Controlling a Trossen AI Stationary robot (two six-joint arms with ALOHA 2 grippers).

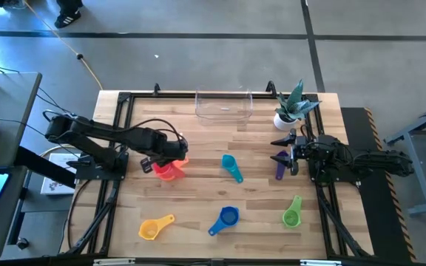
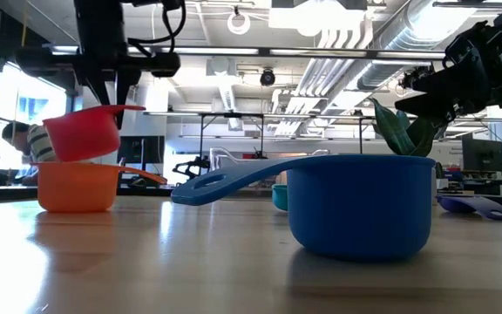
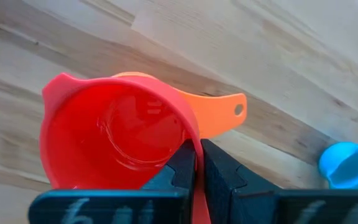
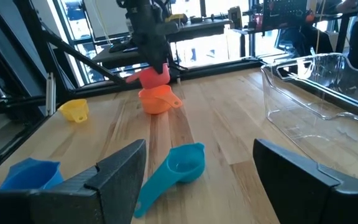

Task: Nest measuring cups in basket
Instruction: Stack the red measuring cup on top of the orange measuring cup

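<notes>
My left gripper (image 1: 170, 157) is shut on the red measuring cup (image 2: 81, 133), which sits just over the orange cup (image 2: 77, 186) on the table's left half. The teal cup (image 1: 231, 167) lies in the middle of the table, with the yellow (image 1: 155, 227), blue (image 1: 225, 218) and green (image 1: 292, 213) cups along the near side. The purple cup (image 1: 280, 167) lies by my right gripper (image 1: 278, 148), which hovers open at the right side and touches nothing. The clear basket (image 1: 223, 108) stands at the far edge. My left gripper pinches the red cup's flat handle (image 3: 197, 186) between its two fingers (image 3: 219, 177), close to the bowl, coming from above and pointing down. The cup is tilted, mouth up, with its bottom (image 2: 84, 160) at the orange cup's mouth. Whether it rests there I cannot tell.
A small white pot with a green plant (image 1: 288, 111) stands right of the basket at the far right corner. Bare wood lies between the orange cup and the basket. In the right wrist view the teal cup (image 4: 176, 167) lies ahead of the open fingers.
</notes>
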